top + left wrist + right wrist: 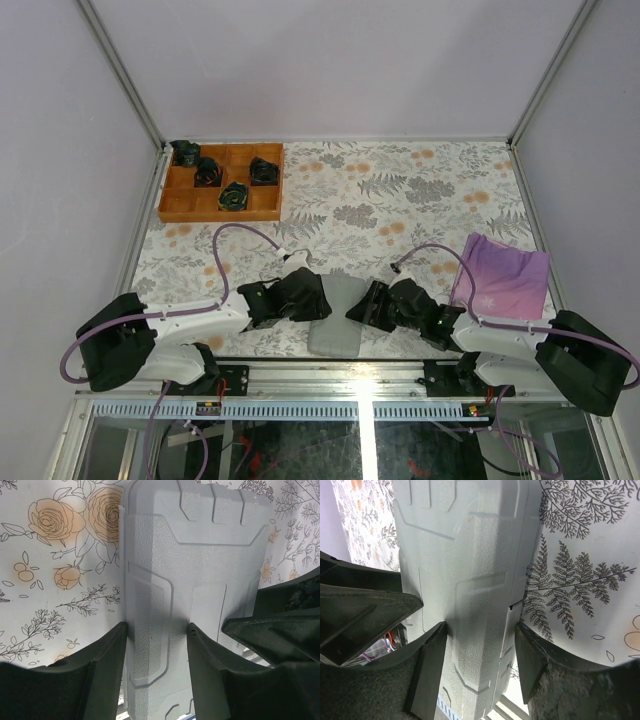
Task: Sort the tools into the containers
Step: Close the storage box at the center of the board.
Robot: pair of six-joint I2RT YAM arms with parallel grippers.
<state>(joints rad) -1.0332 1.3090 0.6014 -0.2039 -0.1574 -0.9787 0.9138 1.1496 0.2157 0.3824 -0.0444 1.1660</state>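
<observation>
Closed grey case (335, 335) lies near-to-far; left pincer (157, 627) and right pincer (480, 625) straddle it half-open, grip unclear; purple cloth (505, 275) beside

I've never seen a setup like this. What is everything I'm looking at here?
plastic case: one, grey, closed, table's near edge
wooden tray: one, orange-brown, compartmented, far left corner
dark items: four, blackish, in the tray; too small to identify
cloth: one, purple, right side
table cover: one, white floral, over the table
left arm, right arm: white and black, near edge
left pincer, right pincer: black, open, over the case
</observation>
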